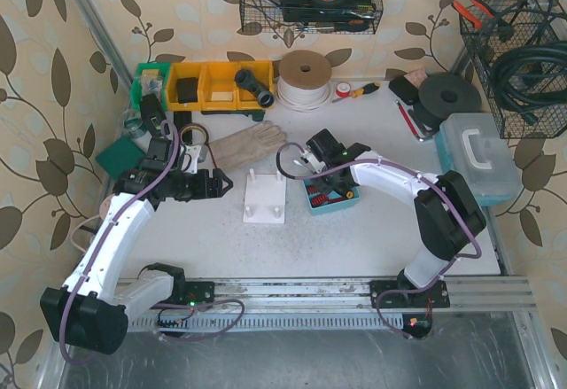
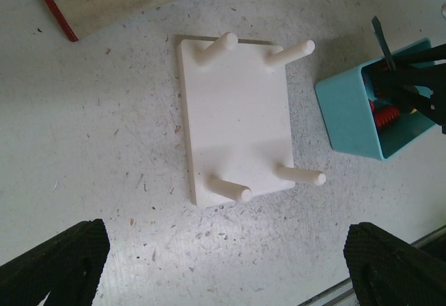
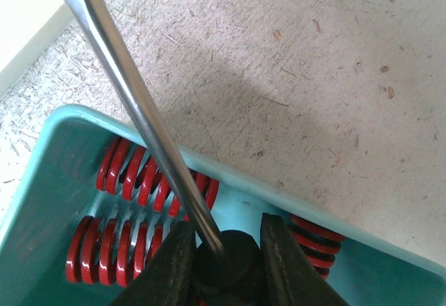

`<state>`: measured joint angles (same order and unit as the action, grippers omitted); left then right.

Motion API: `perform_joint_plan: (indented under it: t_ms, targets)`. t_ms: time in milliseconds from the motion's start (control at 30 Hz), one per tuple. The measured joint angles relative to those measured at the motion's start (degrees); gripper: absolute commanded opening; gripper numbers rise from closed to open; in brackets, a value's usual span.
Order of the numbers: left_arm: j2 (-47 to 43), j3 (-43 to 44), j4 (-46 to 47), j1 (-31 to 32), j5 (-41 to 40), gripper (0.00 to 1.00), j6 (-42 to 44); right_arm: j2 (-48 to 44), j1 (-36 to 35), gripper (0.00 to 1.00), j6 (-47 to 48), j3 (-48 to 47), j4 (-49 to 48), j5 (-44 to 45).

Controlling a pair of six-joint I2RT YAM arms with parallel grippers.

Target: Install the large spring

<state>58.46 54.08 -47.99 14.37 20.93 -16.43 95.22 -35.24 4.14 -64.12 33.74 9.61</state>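
Note:
A white base plate [image 1: 265, 201] with upright pegs lies mid-table; it also shows in the left wrist view [image 2: 237, 118]. A teal box [image 1: 330, 198] to its right holds several red springs [image 3: 132, 180]. My right gripper [image 3: 226, 258] reaches down into the teal box [image 3: 70, 121] and is shut on the black handle of a screwdriver [image 3: 132, 104], whose steel shaft points up and away over the springs. My left gripper [image 2: 226, 271] is open and empty, hovering above the table just left of the plate. No peg carries a spring.
A work glove [image 1: 244, 145] lies behind the plate. Yellow bins [image 1: 213, 83], a cord spool [image 1: 304, 77], a tape roll [image 1: 447, 97] and a clear case [image 1: 478, 154] line the back and right. Wire baskets [image 1: 523, 61] hang on the walls.

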Motion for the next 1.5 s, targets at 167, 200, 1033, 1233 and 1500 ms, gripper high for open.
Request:
perform_joint_plan:
  t_ms: [167, 200, 1033, 1233, 1500]
  targets:
    - [-0.7, 0.0, 0.0, 0.0, -1.0, 0.95, 0.0, 0.7, -0.1, 0.00, 0.0, 0.0, 0.0, 0.6]
    - [-0.9, 0.0, 0.0, 0.0, -1.2, 0.95, 0.0, 0.7, -0.2, 0.00, 0.0, 0.0, 0.2, 0.8]
    - [-8.4, -0.9, 0.1, 0.0, -4.3, 0.95, -0.1, 10.4, 3.5, 0.00, 0.5, -31.5, 6.7, 8.7]
    - [-8.9, -0.9, 0.1, 0.0, -4.3, 0.95, -0.1, 22.2, 6.6, 0.00, -1.6, -38.5, 5.3, 8.7]
    - [-8.5, -0.9, 0.1, 0.0, -4.3, 0.95, -0.1, 31.1, 9.1, 0.00, -4.0, -42.8, 5.4, 7.8]
